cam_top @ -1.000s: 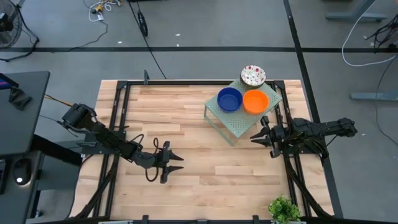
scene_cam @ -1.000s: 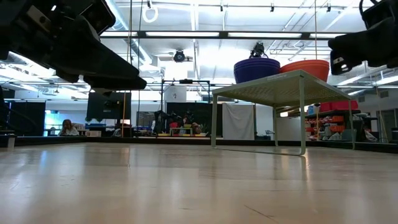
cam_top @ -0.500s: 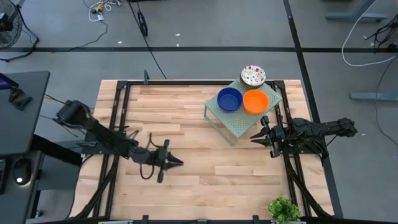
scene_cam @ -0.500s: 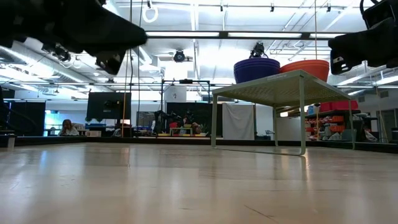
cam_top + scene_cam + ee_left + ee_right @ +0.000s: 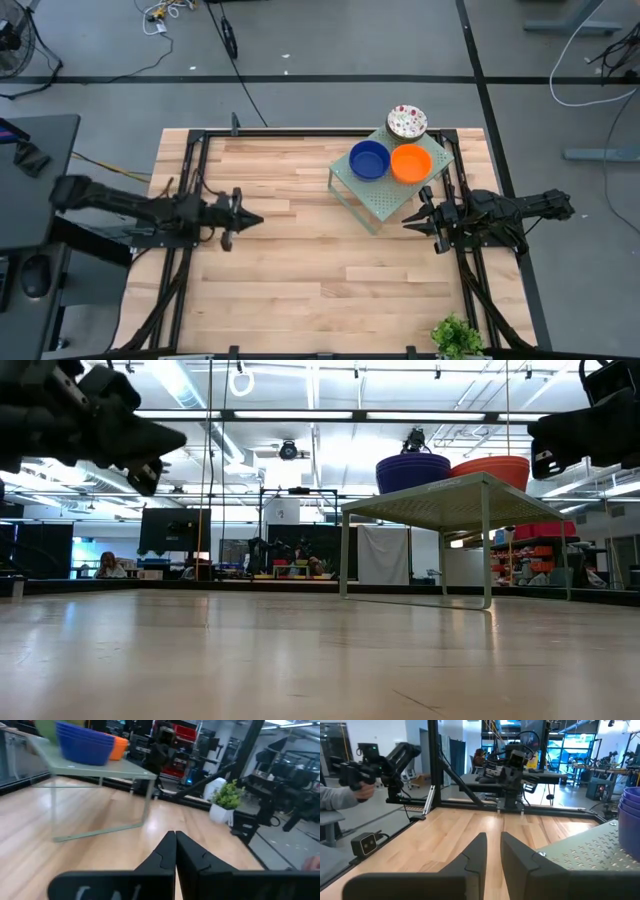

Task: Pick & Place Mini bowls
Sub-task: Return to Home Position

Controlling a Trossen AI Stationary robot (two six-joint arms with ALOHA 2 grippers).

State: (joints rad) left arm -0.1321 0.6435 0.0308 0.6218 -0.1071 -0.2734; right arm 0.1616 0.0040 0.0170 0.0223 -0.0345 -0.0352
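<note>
Bowls stand in three stacks on the pale green rack at the far right corner of the table: blue bowls and orange bowls side by side, white speckled bowls behind them at the rack's far edge. From above, the number in each stack cannot be told; the low view hides the speckled stack, and the right wrist view catches only the blue stack's edge. The right gripper hovers just beside the rack's near right side, by the table's right edge, fingers slightly parted, holding nothing. The left gripper hangs over the table's left part, fingers pressed together, empty. Broad bare wood lies between them. A potted plant stands at the near right corner.
</note>
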